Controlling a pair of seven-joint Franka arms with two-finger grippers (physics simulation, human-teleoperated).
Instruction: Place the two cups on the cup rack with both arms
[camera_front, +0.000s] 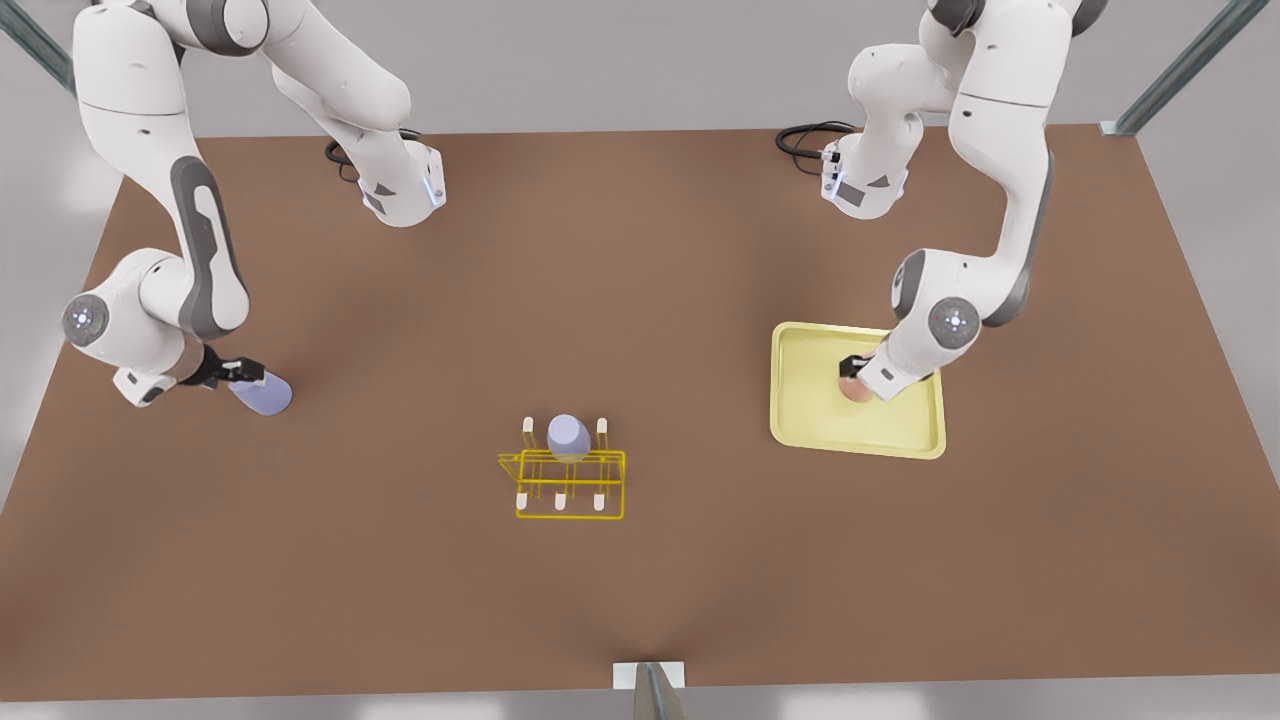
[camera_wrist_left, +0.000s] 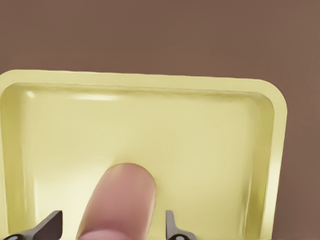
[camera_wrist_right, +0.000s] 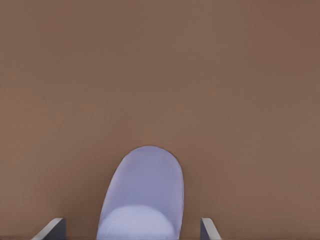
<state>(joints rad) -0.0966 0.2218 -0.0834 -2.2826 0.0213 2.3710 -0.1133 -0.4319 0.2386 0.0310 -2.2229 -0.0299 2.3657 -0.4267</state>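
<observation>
Left gripper (camera_wrist_left: 112, 225), on the front view's right, hangs low over the pale-yellow tray (camera_front: 810, 425), its fingers spread to either side of the pink cup (camera_wrist_left: 120, 200) lying there, not touching it. Right gripper (camera_wrist_right: 132, 230), on the front view's left, is spread around a lavender cup (camera_wrist_right: 142, 195) on the brown bench (camera_front: 640, 600). A second lavender cup (camera_front: 568, 437) sits upturned on the yellow wire rack (camera_front: 570, 485) at centre
</observation>
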